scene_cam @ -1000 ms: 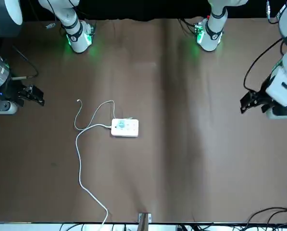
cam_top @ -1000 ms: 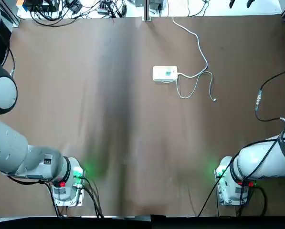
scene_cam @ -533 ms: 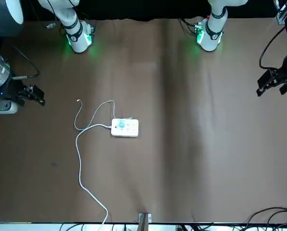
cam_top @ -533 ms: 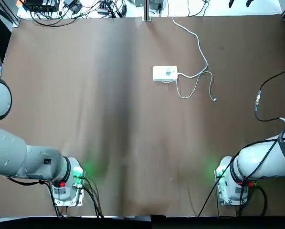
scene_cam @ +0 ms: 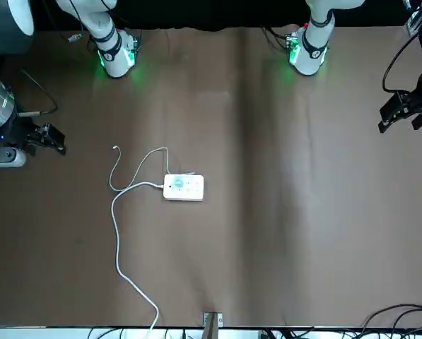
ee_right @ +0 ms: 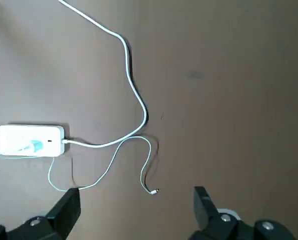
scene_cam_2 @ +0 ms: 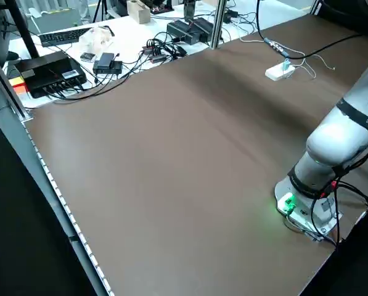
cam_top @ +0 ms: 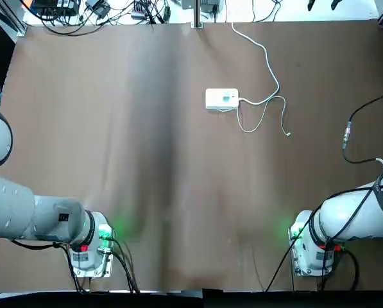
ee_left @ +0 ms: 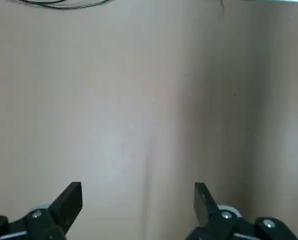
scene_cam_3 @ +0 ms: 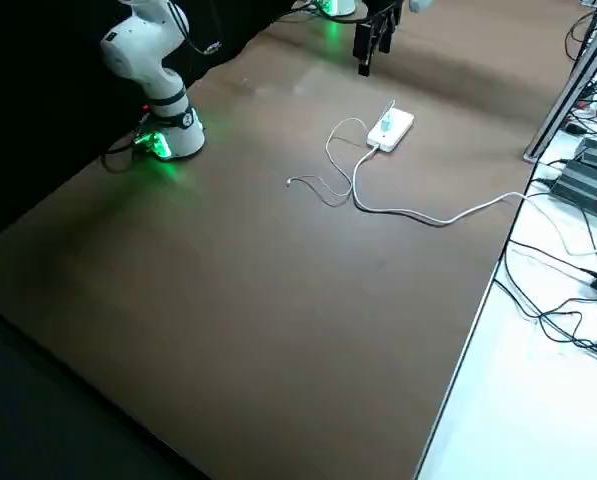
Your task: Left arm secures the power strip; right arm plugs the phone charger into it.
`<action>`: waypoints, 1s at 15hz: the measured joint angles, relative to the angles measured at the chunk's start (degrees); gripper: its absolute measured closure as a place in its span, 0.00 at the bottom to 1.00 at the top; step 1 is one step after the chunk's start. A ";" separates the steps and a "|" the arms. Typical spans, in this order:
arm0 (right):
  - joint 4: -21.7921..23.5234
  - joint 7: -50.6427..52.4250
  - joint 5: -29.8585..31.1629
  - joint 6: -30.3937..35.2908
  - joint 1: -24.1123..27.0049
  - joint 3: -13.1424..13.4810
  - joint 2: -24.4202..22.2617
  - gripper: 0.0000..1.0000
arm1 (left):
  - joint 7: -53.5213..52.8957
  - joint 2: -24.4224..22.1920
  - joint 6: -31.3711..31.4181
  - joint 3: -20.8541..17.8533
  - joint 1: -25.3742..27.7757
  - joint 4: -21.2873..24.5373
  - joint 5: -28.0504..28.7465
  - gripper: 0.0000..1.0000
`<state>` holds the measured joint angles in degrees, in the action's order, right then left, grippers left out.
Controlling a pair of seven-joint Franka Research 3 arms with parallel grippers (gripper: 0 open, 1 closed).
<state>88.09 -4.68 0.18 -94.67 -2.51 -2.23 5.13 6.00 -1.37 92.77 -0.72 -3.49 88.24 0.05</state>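
The power strip [cam_top: 221, 99] lies flat on the table [scene_cam_2: 165, 166], the teal phone charger [ee_right: 36, 146] seated in it. Nearer the robot's bases, the left gripper [ee_left: 139, 200] hangs at the left side, its fingers apart; the right gripper [ee_right: 137, 202], fingers also apart, hangs at the right side. Beyond the strip, its white cord [cam_top: 269, 64] reaches the far edge.

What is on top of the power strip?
The phone charger sits on the power strip. Its underside is hidden, so any sockets beneath it cannot be seen.
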 joint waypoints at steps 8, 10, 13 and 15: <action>0.00 -0.02 0.00 0.01 0.05 0.07 0.00 0.00 | -0.07 -0.41 -1.05 -0.58 0.51 0.41 -0.08 0.01; 0.00 -0.02 0.00 0.03 0.05 0.09 0.00 0.00 | -0.05 -0.41 -1.05 -0.57 0.39 0.47 -0.09 0.01; 0.00 -0.02 0.00 0.03 0.04 0.08 0.00 0.00 | -0.05 -0.41 -1.05 -0.57 0.45 0.57 -0.09 0.01; -0.01 -0.02 0.00 -0.18 -0.05 0.01 0.00 0.00 | -0.04 -0.41 -1.00 -0.54 0.46 0.60 -0.10 0.01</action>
<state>88.09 -4.70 0.17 -94.85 -2.56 -2.22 5.13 5.96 -1.78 91.77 -1.25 -3.03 88.84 -0.05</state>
